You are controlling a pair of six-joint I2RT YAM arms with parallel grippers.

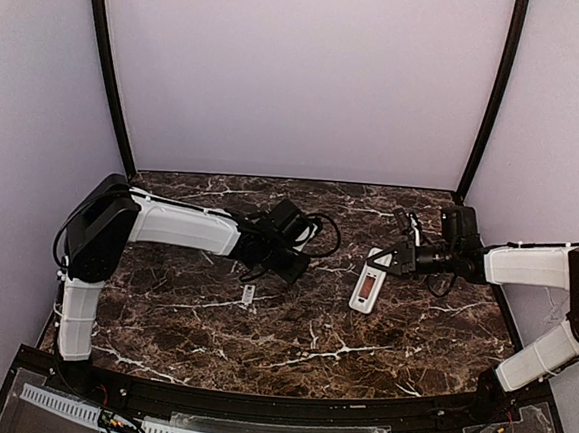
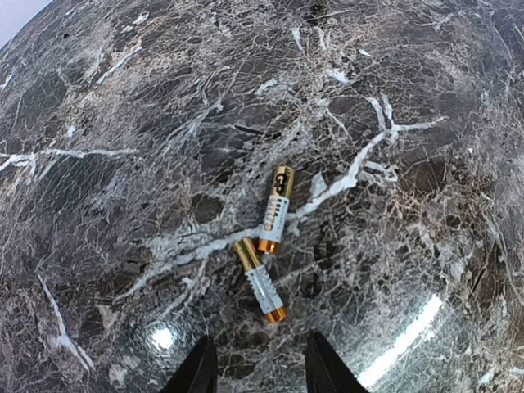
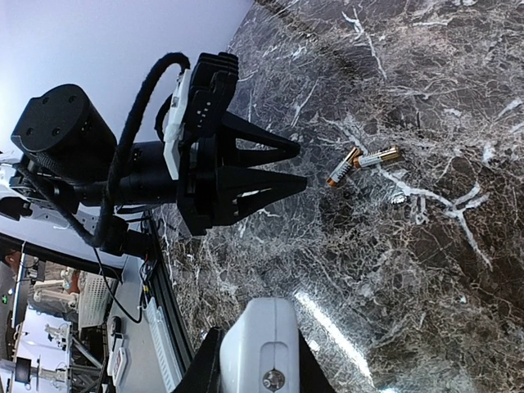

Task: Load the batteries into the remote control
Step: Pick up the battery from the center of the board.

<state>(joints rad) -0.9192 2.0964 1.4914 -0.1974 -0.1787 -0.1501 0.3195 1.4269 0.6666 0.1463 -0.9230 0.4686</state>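
Note:
The white remote control point(image 1: 366, 283) is held back-up above the table at centre right, its dark reddish recess showing. My right gripper point(image 1: 384, 258) is shut on its far end. In the right wrist view the remote's white end point(image 3: 264, 344) sits between the fingers. Two gold-and-white batteries point(image 2: 278, 209) point(image 2: 260, 281) lie touching end to end on the marble, just ahead of my left gripper point(image 2: 258, 375), which is open and empty above them. They also show in the right wrist view point(image 3: 344, 166) point(image 3: 379, 157), beyond the left gripper point(image 3: 274, 168). In the top view the left gripper point(image 1: 291, 265) hides them.
A small flat white plastic piece point(image 1: 248, 295) lies on the dark marble table point(image 1: 309, 348), near the left gripper. Black cables point(image 1: 313, 233) loop behind the left wrist. Walls enclose the table at the back and on both sides.

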